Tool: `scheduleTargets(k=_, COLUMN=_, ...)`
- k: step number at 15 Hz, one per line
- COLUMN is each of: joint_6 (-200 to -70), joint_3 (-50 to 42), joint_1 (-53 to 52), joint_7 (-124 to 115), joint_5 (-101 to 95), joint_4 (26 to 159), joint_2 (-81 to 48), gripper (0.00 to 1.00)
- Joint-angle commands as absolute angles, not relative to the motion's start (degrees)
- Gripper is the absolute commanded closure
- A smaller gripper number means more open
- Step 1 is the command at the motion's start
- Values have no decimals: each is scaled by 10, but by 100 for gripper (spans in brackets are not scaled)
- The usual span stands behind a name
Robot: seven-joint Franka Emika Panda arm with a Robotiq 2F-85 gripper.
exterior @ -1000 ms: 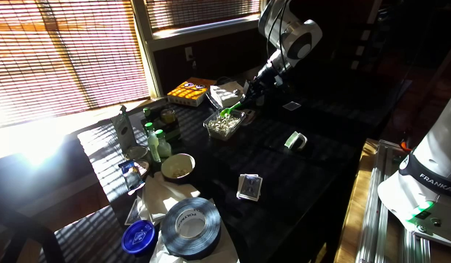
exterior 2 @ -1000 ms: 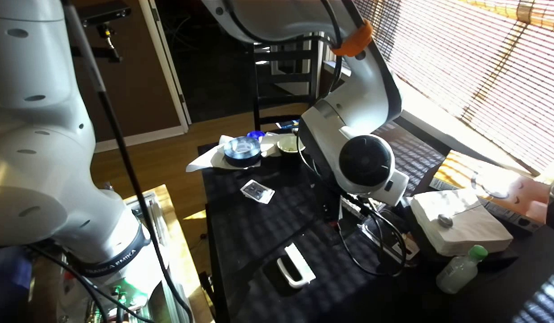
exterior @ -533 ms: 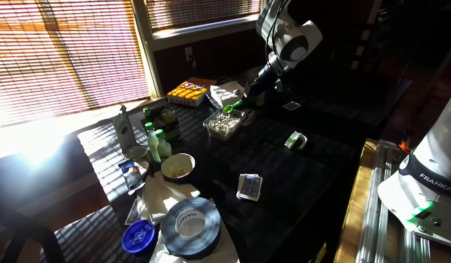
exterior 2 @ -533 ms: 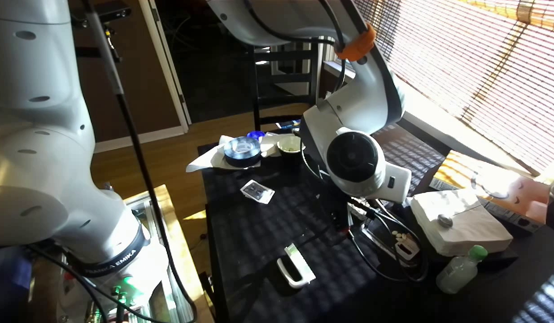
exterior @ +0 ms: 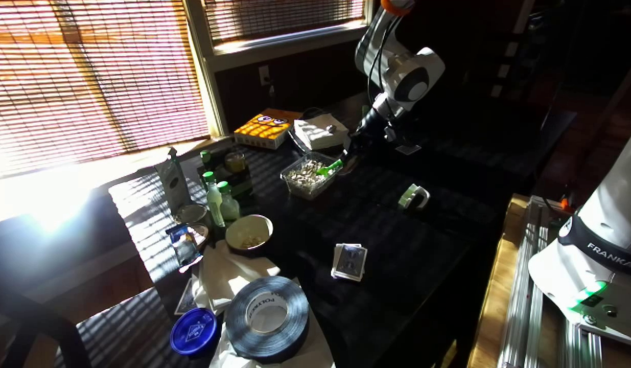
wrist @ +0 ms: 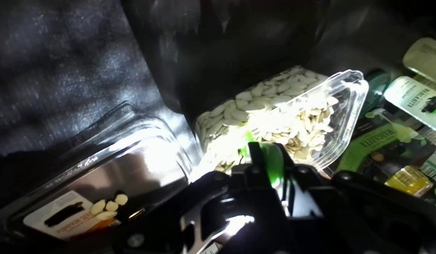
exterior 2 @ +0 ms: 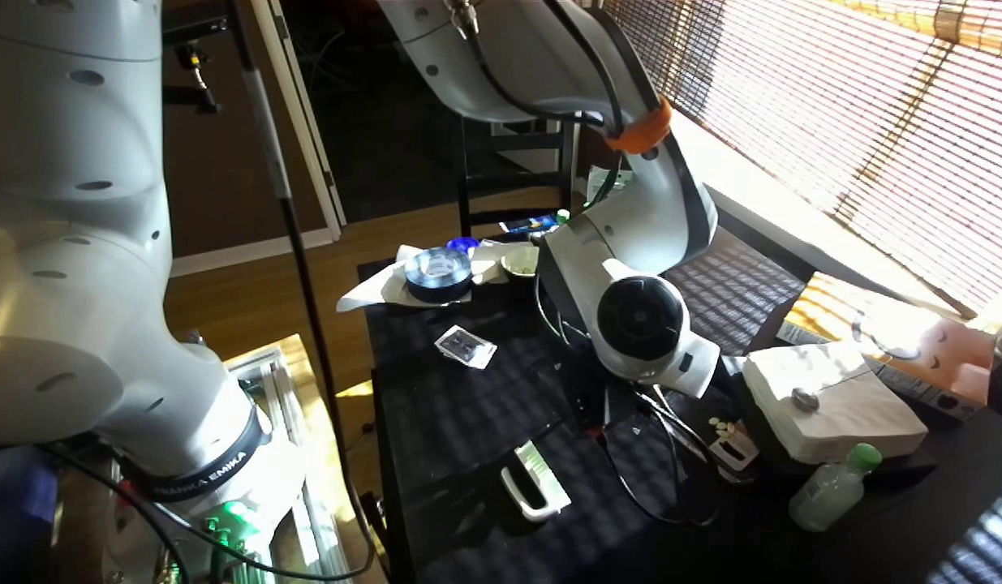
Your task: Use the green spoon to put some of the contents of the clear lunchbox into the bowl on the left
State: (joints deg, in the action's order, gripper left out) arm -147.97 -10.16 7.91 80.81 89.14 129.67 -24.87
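The clear lunchbox (exterior: 301,191) holds pale seeds on the dark table; it also shows in the wrist view (wrist: 349,118). In an exterior view the arm hides most of it. My gripper (exterior: 347,155) is at the lunchbox's side nearest the napkins, tilted down. In the wrist view the gripper (wrist: 269,151) is shut on the handle of the green spoon (wrist: 273,165). The spoon (exterior: 329,168) reaches over the rim, its head down at the seeds; glare blurs the head in the wrist view. The pale bowl (exterior: 235,232), with a few seeds inside, also shows in an exterior view (exterior 2: 517,261).
A clear plastic lid or tray (wrist: 133,141) with a label and loose seeds lies beside the lunchbox. Green-capped bottles (exterior: 228,207) stand near the bowl. Napkins (exterior 2: 833,397), an orange box (exterior: 264,128), a brush (exterior 2: 537,480), cards (exterior: 349,261) and a tape roll (exterior: 266,319) lie around.
The spoon rose slightly from the lunchbox's far side, then came down into the seeds nearer the gripper side. The arm has lowered. The lunchbox has shifted slightly toward the bottles.
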Motion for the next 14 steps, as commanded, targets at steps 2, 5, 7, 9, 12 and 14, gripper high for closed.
scheduleTargets(k=2, joint_6=-1403, joint_3=-97, joint_1=87, joint_7=680, joint_5=832, joint_4=1288, joint_2=-267, gripper=97)
scheduleTargets(k=5, joint_6=-1366, joint_3=-96, joint_1=90, joint_7=629, joint_5=822, joint_4=1282, joint_2=-275, gripper=97)
scheduleTargets(k=7, joint_6=-1349, joint_3=-95, joint_1=90, joint_7=611, joint_5=824, joint_4=1279, joint_2=-280, gripper=97)
scheduleTargets(k=9, joint_6=-1333, joint_3=-93, joint_1=91, joint_7=601, joint_5=834, joint_4=1275, joint_2=-285, gripper=97)
scheduleTargets(k=12, joint_6=-1326, joint_3=-87, joint_1=85, joint_7=596, joint_5=846, joint_4=1266, joint_2=-300, gripper=97)
scheduleTargets(k=14, joint_6=-1322, joint_3=-83, joint_1=83, joint_7=592, joint_5=847, joint_4=1258, joint_2=-310, gripper=97)
